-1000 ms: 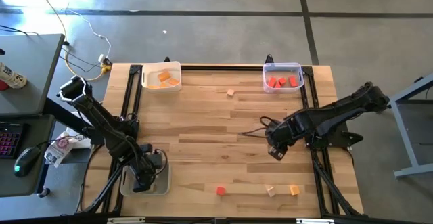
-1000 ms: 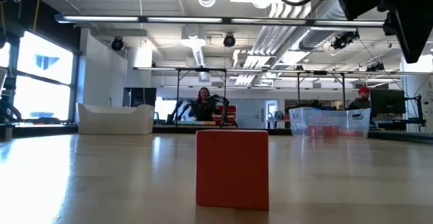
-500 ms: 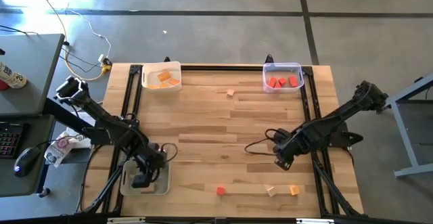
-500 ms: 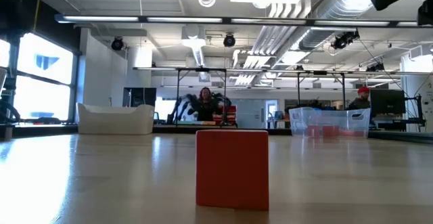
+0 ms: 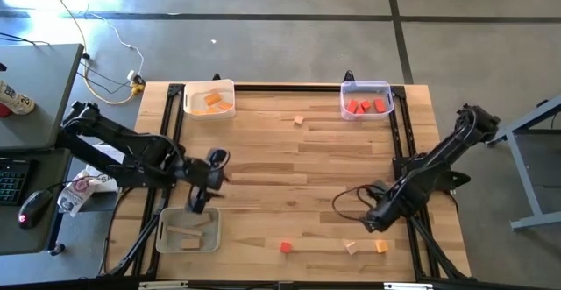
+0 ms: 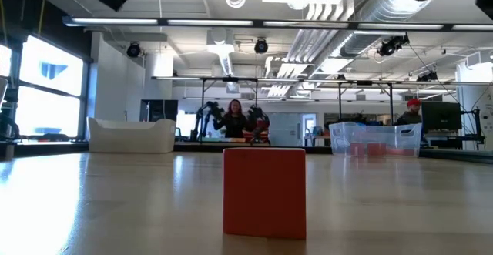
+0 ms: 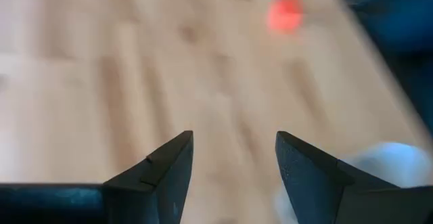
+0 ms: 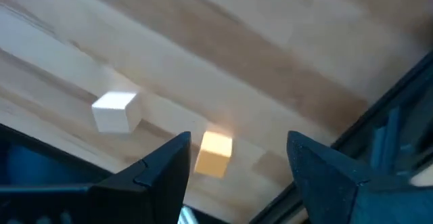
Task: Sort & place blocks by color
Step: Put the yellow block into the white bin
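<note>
While the low view fills with one red block [image 6: 264, 192], the high and right wrist views show the tan block [image 5: 351, 248] and orange block [image 5: 381, 247] lower right, below the open, empty right pincer [image 5: 377, 222]. Left pincer [image 5: 198, 204] gapes empty above the lower-left tray [image 5: 161, 234] holding tan bars; orange blocks fill the upper-left tray [image 5: 188, 97], red ones the upper-right tray [image 5: 344, 97].
</note>
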### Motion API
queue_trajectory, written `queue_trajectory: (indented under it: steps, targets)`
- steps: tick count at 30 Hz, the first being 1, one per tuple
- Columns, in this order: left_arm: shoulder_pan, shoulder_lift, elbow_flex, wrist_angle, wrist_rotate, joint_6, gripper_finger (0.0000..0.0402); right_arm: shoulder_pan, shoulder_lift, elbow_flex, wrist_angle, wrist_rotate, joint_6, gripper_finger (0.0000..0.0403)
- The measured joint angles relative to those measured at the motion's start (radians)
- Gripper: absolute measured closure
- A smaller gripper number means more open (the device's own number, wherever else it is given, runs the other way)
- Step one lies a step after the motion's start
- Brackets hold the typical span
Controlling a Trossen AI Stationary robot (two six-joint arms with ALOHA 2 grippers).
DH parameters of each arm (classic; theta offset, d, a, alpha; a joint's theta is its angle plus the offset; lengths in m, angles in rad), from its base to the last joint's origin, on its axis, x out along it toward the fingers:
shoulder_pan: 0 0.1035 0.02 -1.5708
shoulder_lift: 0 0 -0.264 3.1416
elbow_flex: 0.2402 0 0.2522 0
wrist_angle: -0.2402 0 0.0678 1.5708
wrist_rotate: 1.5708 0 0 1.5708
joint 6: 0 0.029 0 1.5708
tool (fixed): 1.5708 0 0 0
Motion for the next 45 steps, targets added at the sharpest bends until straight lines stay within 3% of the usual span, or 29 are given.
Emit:
queue_trajectory:
  steps: [5, 19, 36, 40, 45]
  targets:
    - [0.084, -0.003, 0.0, 0.073, -0.143, 0.111, 0.0206, 0.066, 0.0, -0.092, 0.242, 0.004, 0.148, 0.0174]
    - [0.222, -0.002, 0.0, 0.094, -0.113, 0.158, 0.0206, 0.214, 0.015, -0.181, 0.369, 0.022, 0.503, 0.0174]
    - [0.295, 0.011, 0.0, 0.274, -0.113, 0.279, 0.0206, 0.225, 0.222, -0.181, 0.542, 0.0, 0.505, 0.0177]
    - [0.312, 0.012, 0.0, 0.283, -0.113, 0.279, 0.0206, 0.225, 0.236, -0.181, 0.563, -0.028, 0.505, 0.0201]
    - [0.333, 0.011, 0.0, 0.296, -0.114, 0.278, 0.0206, 0.225, 0.236, -0.181, 0.55, -0.054, 0.51, 0.0259]
